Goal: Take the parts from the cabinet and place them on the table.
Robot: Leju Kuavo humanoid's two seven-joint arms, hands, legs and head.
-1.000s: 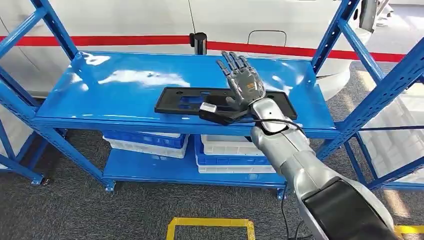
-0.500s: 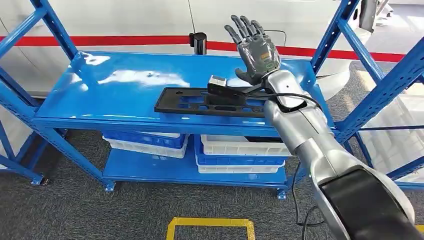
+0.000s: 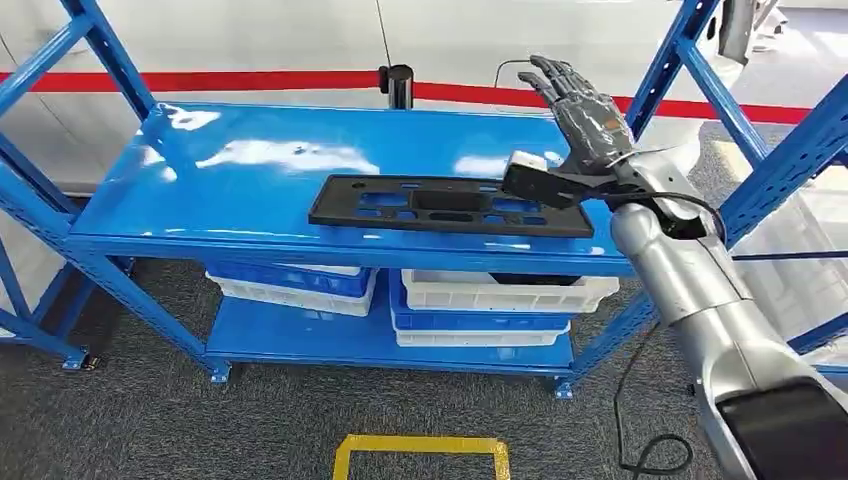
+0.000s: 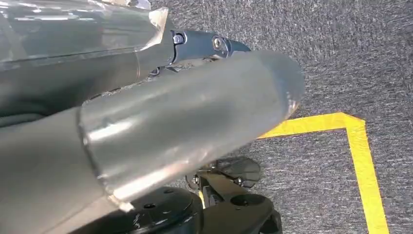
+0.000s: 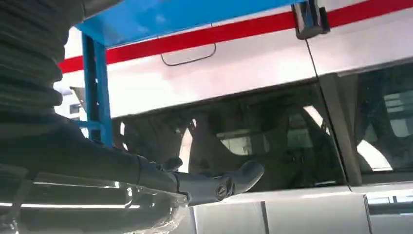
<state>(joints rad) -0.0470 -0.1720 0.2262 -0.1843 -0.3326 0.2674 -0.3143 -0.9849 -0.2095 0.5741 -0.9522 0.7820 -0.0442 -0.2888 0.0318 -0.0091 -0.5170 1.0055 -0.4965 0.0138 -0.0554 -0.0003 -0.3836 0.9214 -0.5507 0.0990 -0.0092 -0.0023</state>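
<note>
Nearly done, judging from the head view: black part (image 3: 450, 205) flat on the blue shelf (image 3: 250, 170), right hand (image 3: 585, 115) raised beside its far end, fingers spread, grasping nothing. Left wrist view: carpet and yellow tape (image 4: 363, 161), left hand's (image 4: 204, 44) fingers impossible to tell. Right wrist view: thumb (image 5: 219, 183) out, nothing held.

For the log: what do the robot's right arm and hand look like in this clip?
The right arm is a smooth silver tube with a black cover near the shoulder. A black cable loops at the wrist, beside a black camera bracket with a white end. The right hand is dark grey with slender jointed fingers.
</note>
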